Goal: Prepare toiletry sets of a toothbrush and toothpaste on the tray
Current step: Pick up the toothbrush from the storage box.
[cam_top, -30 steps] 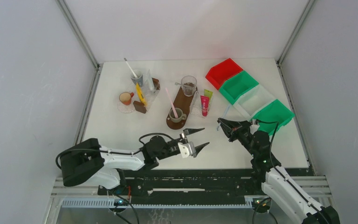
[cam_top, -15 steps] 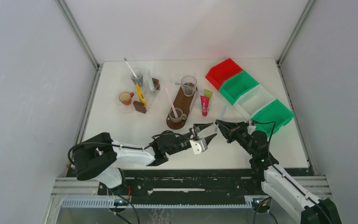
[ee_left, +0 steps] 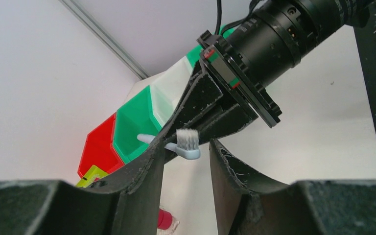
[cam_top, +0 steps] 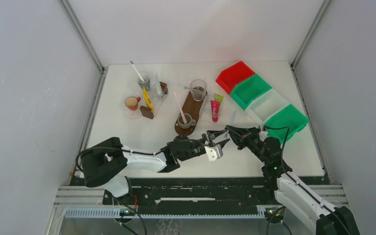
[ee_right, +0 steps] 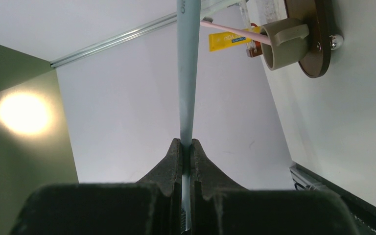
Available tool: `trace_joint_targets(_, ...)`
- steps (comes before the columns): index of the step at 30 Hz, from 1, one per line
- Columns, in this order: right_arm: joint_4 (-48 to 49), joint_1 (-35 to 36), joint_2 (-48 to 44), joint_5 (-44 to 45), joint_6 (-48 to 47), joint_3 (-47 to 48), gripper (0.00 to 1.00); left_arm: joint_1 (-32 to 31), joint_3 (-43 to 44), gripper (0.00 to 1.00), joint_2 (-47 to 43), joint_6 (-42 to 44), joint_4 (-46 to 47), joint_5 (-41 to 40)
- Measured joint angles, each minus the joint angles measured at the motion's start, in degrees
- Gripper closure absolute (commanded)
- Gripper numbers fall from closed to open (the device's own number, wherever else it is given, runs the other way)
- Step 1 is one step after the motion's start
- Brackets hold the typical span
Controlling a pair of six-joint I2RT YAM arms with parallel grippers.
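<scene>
My right gripper is shut on a light blue toothbrush, pinching the handle near its brush end; the handle points away towards the bins. The bristled head sits between the fingers of my left gripper, which is open with a gap on either side. In the top view the left gripper meets the right one above the table. A pink-red toothpaste and a lime green toothpaste lie beside the brown oval tray. That tray carries a grey cup with a pink toothbrush.
A glass stands at the tray's far end. A clear tray with brown ends at the left holds a yellow tube, with a red cup and a cup with a white brush nearby. Red, green, white and green bins line the right.
My left gripper has reached right to the right gripper and narrowed its jaws around the brush head. The right gripper has barely moved, still holding the toothbrush.
</scene>
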Motion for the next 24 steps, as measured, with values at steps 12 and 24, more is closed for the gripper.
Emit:
trace_joint_targets(12, 0.28, 0.44, 0.0, -0.04, 0.33, -0.02, 1.0, 0.0, 1.14, 0.64, 0.76, 0.96, -1.57, -0.33)
trace_joint_targets(24, 0.0, 0.81, 0.39, 0.92, 1.51, -0.33, 0.99, 0.02, 1.18, 0.99, 0.74, 1.95, -1.92, -2.01)
